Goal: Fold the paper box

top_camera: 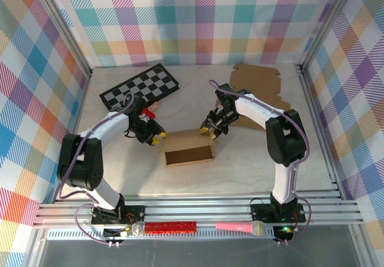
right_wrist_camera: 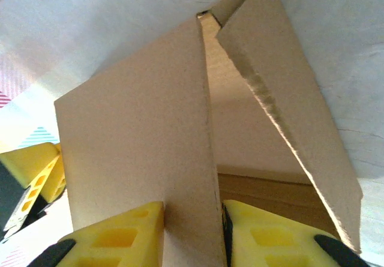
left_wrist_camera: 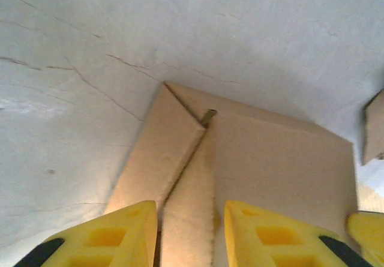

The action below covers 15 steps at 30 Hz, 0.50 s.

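The brown paper box (top_camera: 189,150) lies as a shallow open tray in the middle of the white table. My left gripper (top_camera: 155,138) is at its left end. In the left wrist view the jaws (left_wrist_camera: 190,219) stand open around an upright flap edge, with gaps on both sides, and the box panel (left_wrist_camera: 282,171) lies beyond. My right gripper (top_camera: 211,130) is at the box's far right corner. The right wrist view has it (right_wrist_camera: 193,210) partly open around the edge of an upright cardboard wall (right_wrist_camera: 138,135). A second flap (right_wrist_camera: 288,93) leans to the right.
A black and white chessboard (top_camera: 140,87) lies at the back left, and flat cardboard sheets (top_camera: 257,78) at the back right. A small red and white object (top_camera: 150,112) sits by the left arm. Two microphones (top_camera: 171,227) (top_camera: 240,226) rest on the front rail.
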Available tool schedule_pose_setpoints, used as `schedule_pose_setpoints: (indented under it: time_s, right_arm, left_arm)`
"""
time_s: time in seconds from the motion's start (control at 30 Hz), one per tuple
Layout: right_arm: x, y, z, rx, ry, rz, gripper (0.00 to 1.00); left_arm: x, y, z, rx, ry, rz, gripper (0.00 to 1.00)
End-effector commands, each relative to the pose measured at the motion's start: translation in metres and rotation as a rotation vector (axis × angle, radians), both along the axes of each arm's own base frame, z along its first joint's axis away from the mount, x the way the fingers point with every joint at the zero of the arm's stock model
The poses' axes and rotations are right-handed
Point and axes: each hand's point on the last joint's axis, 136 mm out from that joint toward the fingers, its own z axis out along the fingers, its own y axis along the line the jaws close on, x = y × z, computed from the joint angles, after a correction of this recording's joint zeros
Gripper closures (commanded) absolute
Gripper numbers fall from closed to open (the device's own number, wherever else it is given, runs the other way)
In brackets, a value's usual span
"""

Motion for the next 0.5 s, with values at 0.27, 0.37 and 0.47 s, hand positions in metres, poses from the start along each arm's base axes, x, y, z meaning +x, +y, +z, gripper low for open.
schedule_pose_setpoints:
  time_s: [0.27,0.37,0.47]
  right_arm:
    - [-0.025,-0.018,0.006,-0.116,-0.023,0.101,0.68]
    - [-0.029,-0.022,0.005,-0.143,-0.023,0.130,0.66]
    - [-0.030,-0.025,0.005,-0.165,-0.028,0.148,0.65]
  left_arm:
    - [-0.020,-0.013,0.001,0.062,-0.037,-0.142,0.60]
    - [-0.027,-0.017,0.001,0.068,-0.058,-0.158,0.59]
    - [-0.035,-0.017,0.003,0.092,-0.086,-0.173,0.59]
